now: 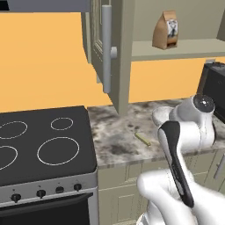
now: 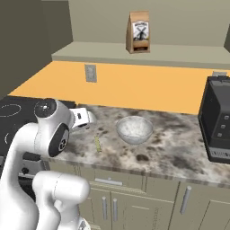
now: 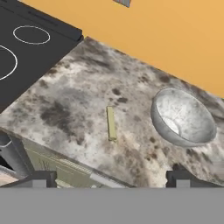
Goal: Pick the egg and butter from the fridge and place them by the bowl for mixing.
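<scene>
One stove [image 3: 30,48] sits left of the bowl [image 3: 183,117]. One butter stick [image 3: 111,123] lies flat on the marbled tabletop [image 3: 78,100], just left of the one bowl, not touching it. The two fingers [image 3: 39,178] are spread wide, pinching nothing, near the tabletop's front edge.

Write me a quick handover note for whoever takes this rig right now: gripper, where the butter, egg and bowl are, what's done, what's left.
Gripper: open, holding nothing, above the front edge of the marble counter.
Butter: lying flat on the counter, left of the bowl in the hand view, apart from it.
Bowl: upright on the counter, between the stove and the black appliance.
Done: butter is placed by the bowl.
Left: no egg sits by the bowl yet; fetch it from the fridge and set it beside the bowl.
</scene>
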